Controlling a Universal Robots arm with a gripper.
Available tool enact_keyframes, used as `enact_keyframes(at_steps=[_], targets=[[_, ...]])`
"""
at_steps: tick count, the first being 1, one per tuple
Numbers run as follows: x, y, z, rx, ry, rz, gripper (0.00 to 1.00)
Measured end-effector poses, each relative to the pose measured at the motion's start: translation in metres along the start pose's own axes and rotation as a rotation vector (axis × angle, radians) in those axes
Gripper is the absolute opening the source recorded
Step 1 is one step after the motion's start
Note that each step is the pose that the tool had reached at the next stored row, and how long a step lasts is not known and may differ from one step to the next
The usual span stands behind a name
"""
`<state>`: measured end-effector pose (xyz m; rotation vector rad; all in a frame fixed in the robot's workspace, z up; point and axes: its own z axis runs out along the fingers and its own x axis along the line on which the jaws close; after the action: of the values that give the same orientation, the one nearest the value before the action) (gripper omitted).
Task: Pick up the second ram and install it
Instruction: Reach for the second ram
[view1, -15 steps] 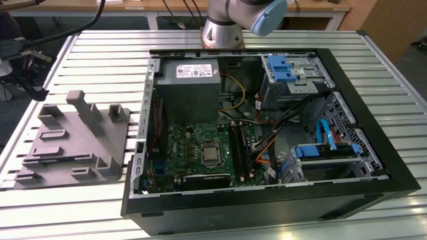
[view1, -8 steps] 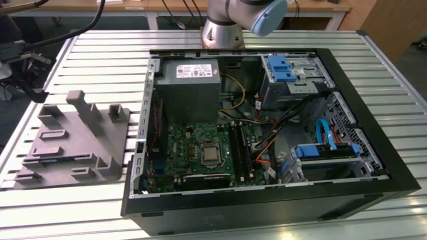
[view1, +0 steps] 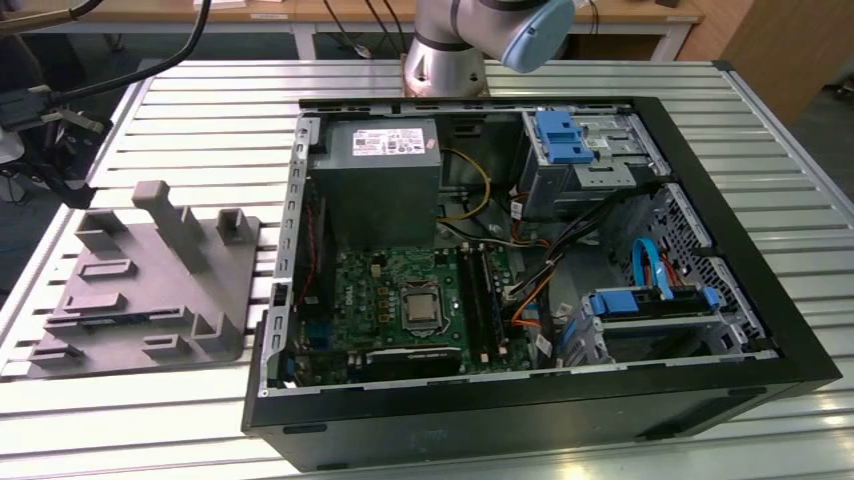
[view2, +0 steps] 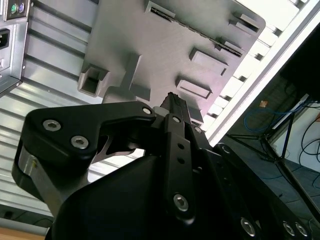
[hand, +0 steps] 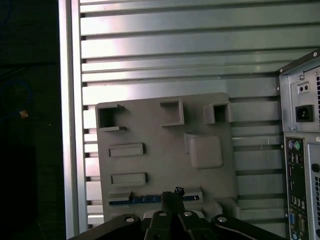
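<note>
Slatted metal table (view1: 200, 110) carrying grey fixture (hand: 165, 155) beside open computer case (view1: 534, 250). In fixture's edge slot: second ram (hand: 142, 199), long axis along that edge. Above ram's mid-length, apart from it: gripper (hand: 172, 192), fingers together, empty.

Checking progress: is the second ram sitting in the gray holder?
Yes, the first wrist view shows the bluish second ram seated in a slot of the gray holder.

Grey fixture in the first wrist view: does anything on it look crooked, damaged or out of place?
Nothing stands out. The second ram lies straight in its slot on the grey fixture, with the gripper in line with it.
</note>
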<state>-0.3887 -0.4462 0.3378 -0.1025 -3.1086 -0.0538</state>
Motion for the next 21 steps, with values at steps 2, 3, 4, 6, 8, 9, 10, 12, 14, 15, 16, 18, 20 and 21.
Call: enact_keyframes(at_steps=[2,3,4,6,8,9,10,12,14,15,16,18,20,21], targets=[[0.0,-0.0004,0.0006,0.0,0.0,0.0,0.1],[0.0001,-0.0007,0.0009,0.0001,0.0,0.0,0.1],[0.0001,-0.0009,0.0011,0.0001,0.0,0.0,0.1],[0.0003,-0.0014,0.0017,0.0001,0.0001,0.0,0.1],[0.0004,-0.0019,0.0023,0.0001,0.0,0.0,0.1],[0.0005,-0.0022,0.0026,0.0001,0.0,0.0,0.1],[0.0006,-0.0024,0.0029,0.0001,0.0,0.0,0.1],[0.0007,-0.0028,0.0035,0.0,0.0,0.0,0.1],[0.0009,-0.0033,0.004,0.0001,0.0,0.0,0.1],[0.001,-0.0035,0.0043,0.0,0.0,0.0,0.1],[0.0011,-0.0037,0.0046,0.0,0.0,0.0,0.1],[0.0012,-0.0042,0.0052,0.0001,0.0,0.0,0.1],[0.0013,-0.0046,0.0057,0.0001,0.0,0.0,0.1],[0.0014,-0.0049,0.0061,0.0,0.0,0.0,0.1]])
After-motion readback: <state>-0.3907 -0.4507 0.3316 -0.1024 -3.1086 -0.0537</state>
